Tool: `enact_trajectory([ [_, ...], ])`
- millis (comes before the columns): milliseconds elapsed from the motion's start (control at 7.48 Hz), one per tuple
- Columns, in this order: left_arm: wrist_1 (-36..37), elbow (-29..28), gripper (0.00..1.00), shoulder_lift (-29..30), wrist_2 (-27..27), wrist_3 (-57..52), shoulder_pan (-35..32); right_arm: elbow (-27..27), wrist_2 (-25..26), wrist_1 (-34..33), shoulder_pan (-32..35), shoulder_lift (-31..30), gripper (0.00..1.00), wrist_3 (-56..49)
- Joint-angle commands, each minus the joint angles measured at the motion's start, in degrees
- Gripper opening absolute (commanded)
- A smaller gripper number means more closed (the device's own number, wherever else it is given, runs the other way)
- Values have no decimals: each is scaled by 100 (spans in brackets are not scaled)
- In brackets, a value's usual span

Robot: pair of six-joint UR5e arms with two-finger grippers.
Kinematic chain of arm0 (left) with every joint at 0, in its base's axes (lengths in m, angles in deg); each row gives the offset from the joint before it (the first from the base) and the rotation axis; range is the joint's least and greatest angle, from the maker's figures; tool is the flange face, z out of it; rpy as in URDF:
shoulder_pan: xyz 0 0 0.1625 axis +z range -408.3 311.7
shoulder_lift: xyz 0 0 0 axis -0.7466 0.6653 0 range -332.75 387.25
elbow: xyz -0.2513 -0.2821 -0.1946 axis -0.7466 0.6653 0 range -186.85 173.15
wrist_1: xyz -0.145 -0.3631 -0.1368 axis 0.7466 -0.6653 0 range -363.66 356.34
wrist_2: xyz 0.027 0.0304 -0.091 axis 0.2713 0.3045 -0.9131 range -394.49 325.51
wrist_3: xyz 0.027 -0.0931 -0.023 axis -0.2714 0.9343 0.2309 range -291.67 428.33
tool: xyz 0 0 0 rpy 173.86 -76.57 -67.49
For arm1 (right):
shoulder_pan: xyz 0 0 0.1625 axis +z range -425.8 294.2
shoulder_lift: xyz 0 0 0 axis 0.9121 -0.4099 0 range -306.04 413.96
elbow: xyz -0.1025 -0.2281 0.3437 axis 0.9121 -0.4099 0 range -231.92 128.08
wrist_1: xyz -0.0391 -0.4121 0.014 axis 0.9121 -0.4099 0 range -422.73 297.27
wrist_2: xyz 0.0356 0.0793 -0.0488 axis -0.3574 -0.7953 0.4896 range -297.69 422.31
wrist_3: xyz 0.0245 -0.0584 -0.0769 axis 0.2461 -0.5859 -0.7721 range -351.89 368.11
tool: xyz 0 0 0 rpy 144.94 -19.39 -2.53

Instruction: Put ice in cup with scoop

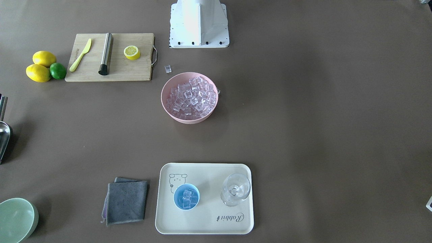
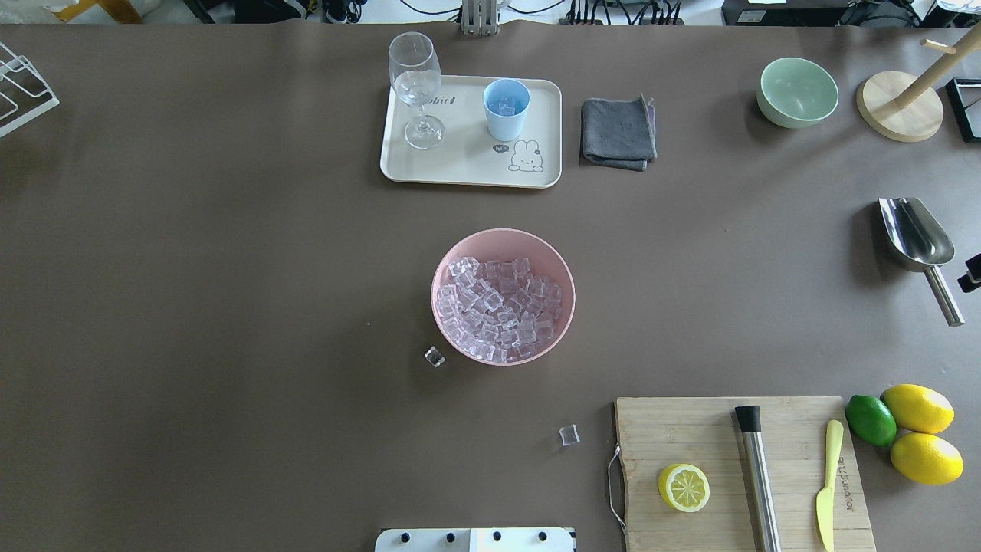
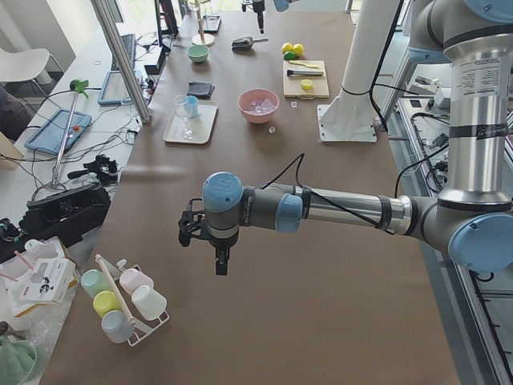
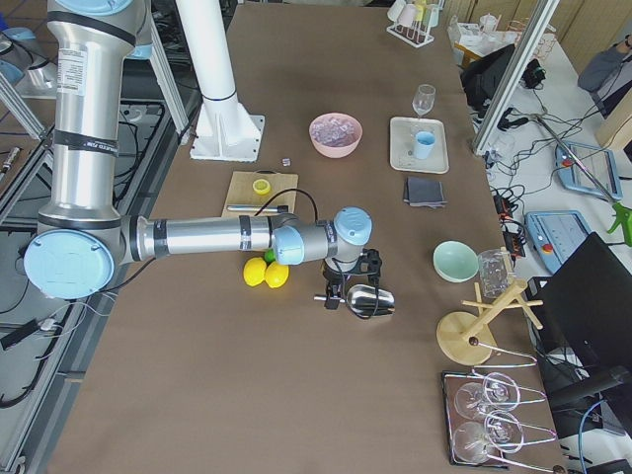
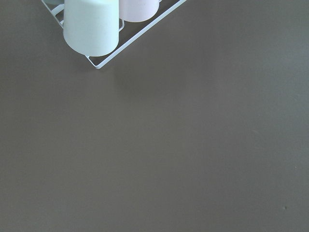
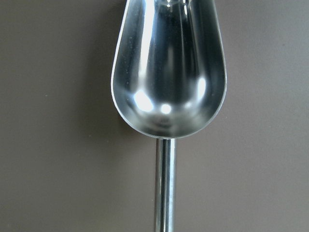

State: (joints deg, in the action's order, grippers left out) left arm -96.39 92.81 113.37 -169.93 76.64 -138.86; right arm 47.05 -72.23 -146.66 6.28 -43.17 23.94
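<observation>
Steel scoop (image 2: 916, 234) lies near green bowl (image 2: 797, 116), stray cubes (image 2: 434, 356) by pink bowl (image 2: 552, 261); left gripper (image 3: 222, 265), right gripper (image 4: 334, 299): empty, cannot tell if open or closed.

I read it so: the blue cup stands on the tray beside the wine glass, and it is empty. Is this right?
Not quite. The cup stands on the tray beside the wine glass, but it is not empty: the exterior front-facing view shows ice cubes inside it.
</observation>
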Motion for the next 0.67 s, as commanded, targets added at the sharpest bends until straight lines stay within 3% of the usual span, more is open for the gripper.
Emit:
enact_trajectory([
  [0,89,1,99,-7,1,-6,13,314,-72,-1074,920,-122,99,-1454],
  [134,89,-17,99,-7,9,-6,13,394,-55,-1812,1383,-87,99,-2007],
  [535,89,-8,99,-7,1,-6,39,413,146,-1943,1643,-96,99,-2145],
])
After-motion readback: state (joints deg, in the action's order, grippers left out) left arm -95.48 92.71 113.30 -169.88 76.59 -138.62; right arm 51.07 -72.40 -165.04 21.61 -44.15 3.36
